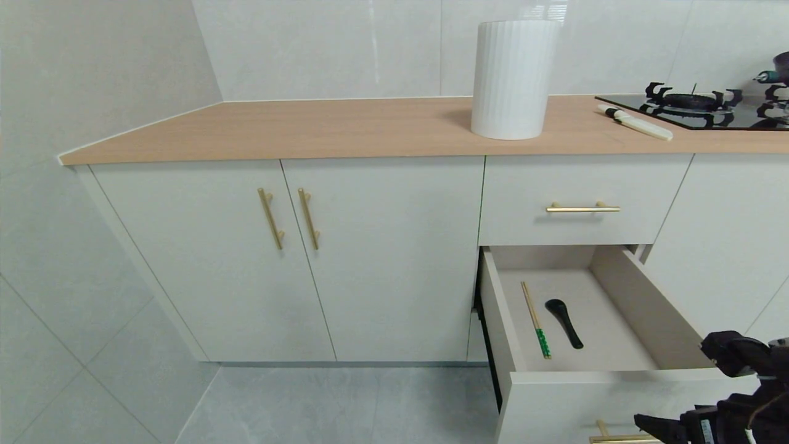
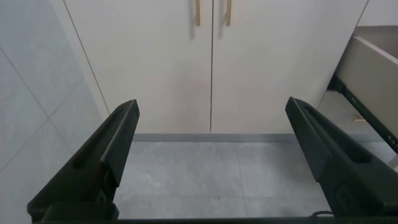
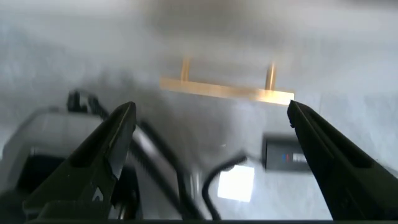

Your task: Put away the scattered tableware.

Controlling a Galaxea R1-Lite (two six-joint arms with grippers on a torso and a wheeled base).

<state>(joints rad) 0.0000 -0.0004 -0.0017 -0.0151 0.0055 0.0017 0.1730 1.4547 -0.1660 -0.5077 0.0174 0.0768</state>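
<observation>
One canister point(image 1: 510, 79); one knife point(image 1: 638, 123); open drawer point(image 1: 647, 308)

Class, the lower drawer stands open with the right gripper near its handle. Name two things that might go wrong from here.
1. The open right gripper faces the handle; a misaligned grip may slip off the thin bar.
2. A hard push on the drawer could send the loose chopsticks and spoon sliding.

We see bright, even light, with a glare patch on the wall tile point(image 1: 545, 11) just above the white vase point(image 1: 511, 77), a faint shadow left of its base, and cabinet point(image 1: 370, 259) lines bowing far from it.
</observation>
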